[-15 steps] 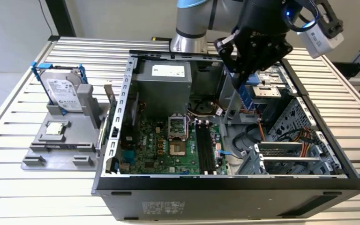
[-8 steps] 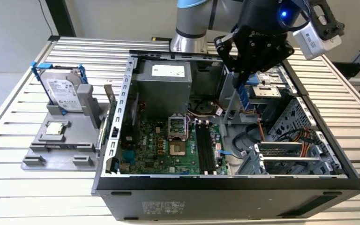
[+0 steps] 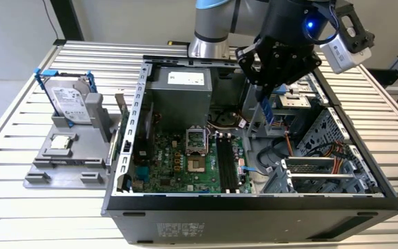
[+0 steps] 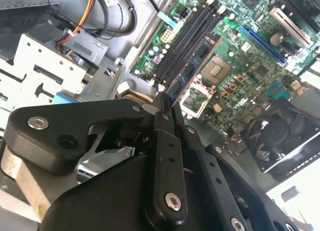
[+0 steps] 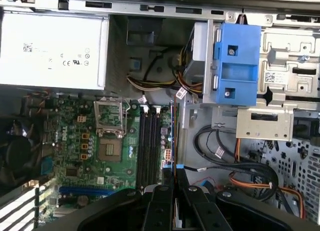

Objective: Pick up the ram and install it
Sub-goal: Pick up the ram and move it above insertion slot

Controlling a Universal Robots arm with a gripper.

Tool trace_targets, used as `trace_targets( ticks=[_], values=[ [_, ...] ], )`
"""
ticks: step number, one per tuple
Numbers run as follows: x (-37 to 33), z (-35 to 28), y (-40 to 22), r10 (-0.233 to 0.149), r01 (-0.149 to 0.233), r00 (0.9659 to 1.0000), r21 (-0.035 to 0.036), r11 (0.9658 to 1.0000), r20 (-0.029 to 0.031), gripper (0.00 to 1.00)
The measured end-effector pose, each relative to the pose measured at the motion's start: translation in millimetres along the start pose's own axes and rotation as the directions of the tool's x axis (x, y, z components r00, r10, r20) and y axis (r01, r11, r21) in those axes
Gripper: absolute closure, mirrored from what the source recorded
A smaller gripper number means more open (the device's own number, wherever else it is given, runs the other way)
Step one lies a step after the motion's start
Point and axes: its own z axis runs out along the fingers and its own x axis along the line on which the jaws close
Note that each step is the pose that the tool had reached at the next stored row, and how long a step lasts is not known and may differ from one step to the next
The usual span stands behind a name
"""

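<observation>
While the black claw [image 4: 162,105] grips the long thin dark ram stick [image 4: 193,66] near the black memory slots [image 4: 185,41], any tilt could jam it crooked.

arm [image 3: 213,31]: silver-grey tube, blue ring on top | claw [image 4: 161,97]: matte black, angular linked plates | screws [image 4: 173,201]: silver, at claw pivots | camera [image 3: 345,52]: grey box beside claw's base | light [image 3: 312,24]: blue, above claw
</observation>
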Motion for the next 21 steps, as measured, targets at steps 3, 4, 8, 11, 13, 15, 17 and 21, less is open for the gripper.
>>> trace_targets(
  ticks=[3,4,8,11,13,15,17,21],
  values=[
    [0.1,5.6,-0.2,0.0,0.0,1.0,-0.0001,1.0,0.0012,1.0],
    [0.4,7.1,-0.3,0.0,0.0,1.0,-0.0002,1.0,0.0031,1.0],
    [0.2,7.6,-0.3,0.0,0.0,1.0,0.0,1.0,0.0032,1.0],
    [0.2,7.9,-0.3,0.0,0.0,1.0,0.0,1.0,0.0033,1.0],
    [0.2,8.1,-0.3,0.0,0.0,1.0,-0.0001,1.0,0.0033,1.0],
    [0.2,8.3,-0.3,0.0,0.0,1.0,-0.0002,1.0,0.0033,1.0],
    [0.2,8.4,-0.3,0.0,0.0,1.0,-0.0004,1.0,0.0034,1.0],
    [0.3,8.7,-0.3,0.0,0.0,1.0,-0.0012,1.0,0.0034,1.0]
  ],
)
